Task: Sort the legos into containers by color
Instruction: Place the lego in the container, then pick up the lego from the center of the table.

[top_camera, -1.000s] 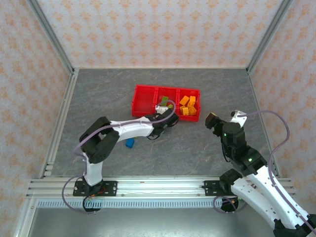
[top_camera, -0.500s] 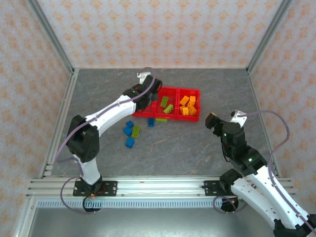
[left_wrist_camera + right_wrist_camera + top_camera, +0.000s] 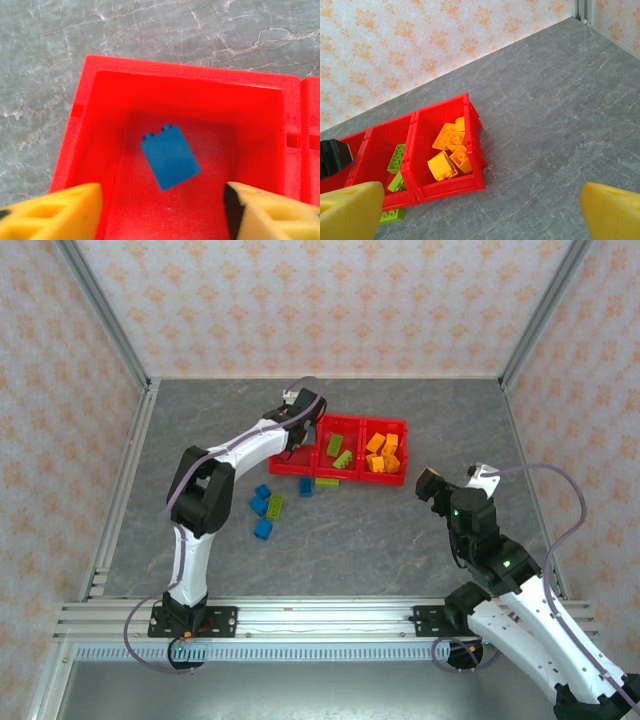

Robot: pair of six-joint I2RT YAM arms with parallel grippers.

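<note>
The containers are one red tray (image 3: 372, 472) of three joined bins. My left gripper (image 3: 295, 437) hangs open over its left bin (image 3: 100, 80). A blue lego (image 3: 170, 156) lies loose in that bin, between and ahead of the yellow fingertips (image 3: 65, 210), touching neither. Lime green legos (image 3: 338, 451) sit in the middle bin and orange-yellow legos (image 3: 450, 150) in the right one. My right gripper (image 3: 452, 485) stands open and empty to the right of the tray (image 3: 445, 192).
Loose legos lie on the grey table in front of the tray: three blue ones (image 3: 261, 508) and a green one (image 3: 275, 505) at the left, another blue (image 3: 306, 487) and a green (image 3: 327, 483) against the tray's front wall. Patterned walls enclose the table.
My left arm swung up from the table in front of the tray to over the left bin. Its jaws then opened and let go of the blue lego. The right arm stayed still.
</note>
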